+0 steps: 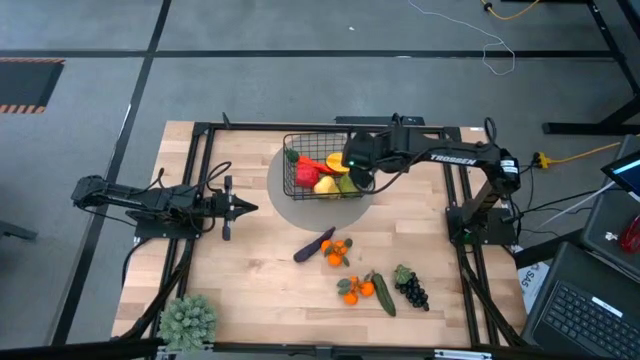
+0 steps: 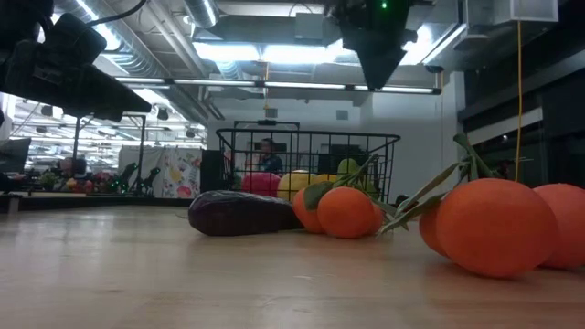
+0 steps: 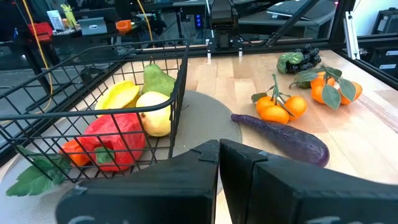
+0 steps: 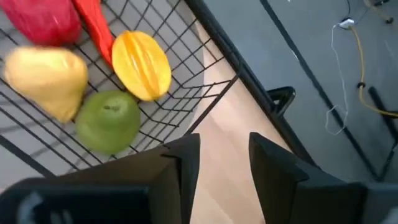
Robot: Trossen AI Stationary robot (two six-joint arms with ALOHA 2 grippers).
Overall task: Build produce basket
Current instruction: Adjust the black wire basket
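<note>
Eggplant lying flat (long axis diagonal), near oranges, outside basket

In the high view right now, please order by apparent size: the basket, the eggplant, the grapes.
1. basket, clearly largest.
2. and 3. eggplant and grapes: these look too alike to rank. The eggplant is longer and thinner, the grapes shorter and wider.

basket: black wire grid | inside: red pepper, yellow starfruit, pale yellow pear, green pear | desk: light wood planks, grey round mat | eggplant: dark purple | oranges: orange, green leaves | cucumber: dark green | grapes: near black
</note>
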